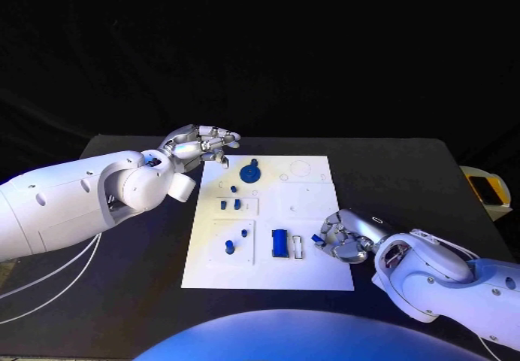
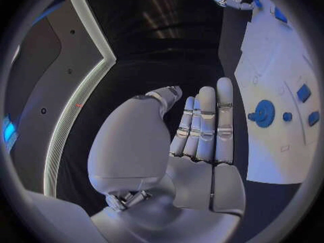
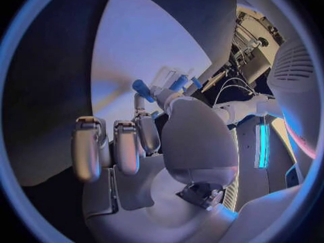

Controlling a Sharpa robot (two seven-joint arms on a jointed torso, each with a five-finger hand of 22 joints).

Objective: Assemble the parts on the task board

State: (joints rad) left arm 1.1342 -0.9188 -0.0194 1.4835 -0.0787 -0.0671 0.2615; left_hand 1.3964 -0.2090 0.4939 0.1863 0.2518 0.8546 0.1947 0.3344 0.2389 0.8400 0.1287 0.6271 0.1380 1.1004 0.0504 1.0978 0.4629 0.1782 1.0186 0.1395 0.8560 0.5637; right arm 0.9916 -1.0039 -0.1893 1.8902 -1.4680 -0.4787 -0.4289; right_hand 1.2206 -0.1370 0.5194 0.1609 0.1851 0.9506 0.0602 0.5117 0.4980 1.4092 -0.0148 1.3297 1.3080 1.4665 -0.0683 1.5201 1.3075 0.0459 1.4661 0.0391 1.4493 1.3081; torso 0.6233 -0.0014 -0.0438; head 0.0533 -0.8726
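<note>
The white task board (image 1: 314,272) lies mid-table. On it are a blue gear (image 1: 250,173), several small blue pegs such as one (image 1: 225,204) in the middle and one (image 1: 230,246) lower down, and a blue block (image 1: 279,242) beside a white slot frame (image 1: 298,247). My left hand (image 1: 201,144) hovers at the board's far left corner; in the left wrist view its fingers (image 2: 206,124) are stretched out with nothing in them, the gear (image 2: 263,113) beside them. My right hand (image 1: 345,237) sits at the board's right edge and pinches a small blue part (image 1: 318,239), seen at its fingertips (image 3: 142,87).
A yellow and black object (image 1: 485,186) lies off the table's right side. Bare black table (image 1: 141,256) stretches to the left of the board and beyond it (image 1: 379,158). White cables (image 1: 54,274) hang under my left arm.
</note>
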